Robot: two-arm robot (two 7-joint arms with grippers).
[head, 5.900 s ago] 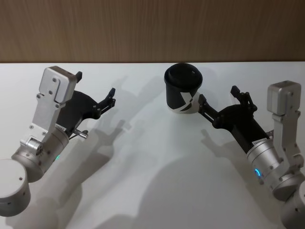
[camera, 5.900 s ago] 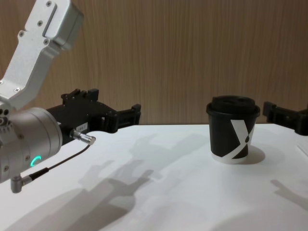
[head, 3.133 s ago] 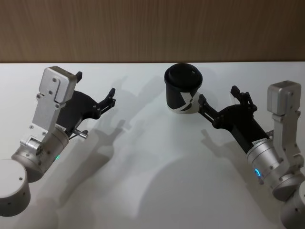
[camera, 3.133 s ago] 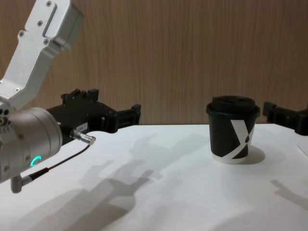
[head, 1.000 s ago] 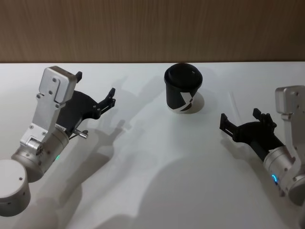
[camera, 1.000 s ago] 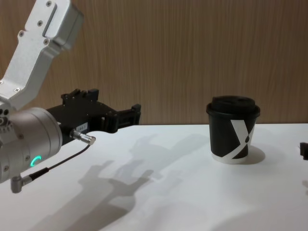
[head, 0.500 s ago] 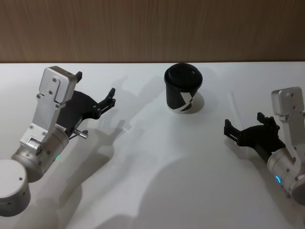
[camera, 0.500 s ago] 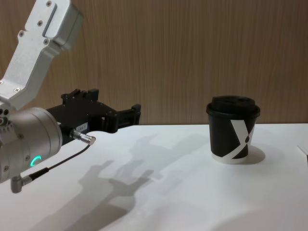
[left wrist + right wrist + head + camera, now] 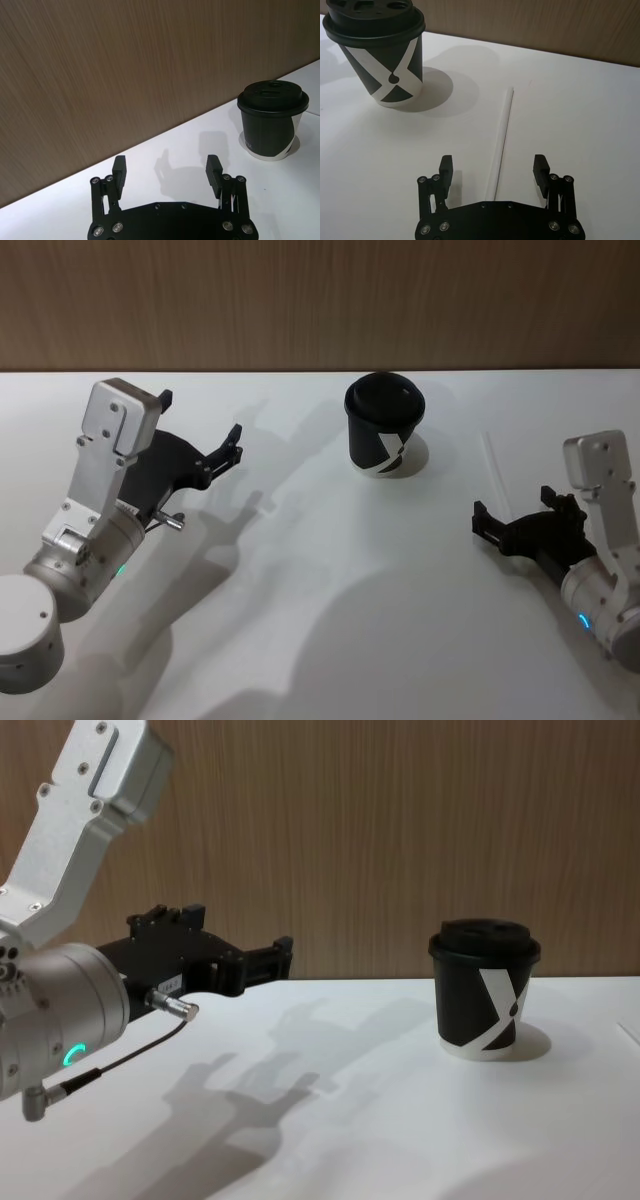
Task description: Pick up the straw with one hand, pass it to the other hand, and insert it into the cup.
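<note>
the head camera looks steeply down from above on the white surface (image 9: 330, 640), while the chest camera sits low and looks level across it toward the wood wall (image 9: 400, 840), seeing the cup (image 9: 484, 990) from the side. the left wrist camera looks out over the left gripper (image 9: 166, 165) toward that wall, the cup farther off; the right wrist camera, over the right gripper (image 9: 493, 162), tilts down close to the surface, the straw (image 9: 505, 120) near. all four views share the cup.
</note>
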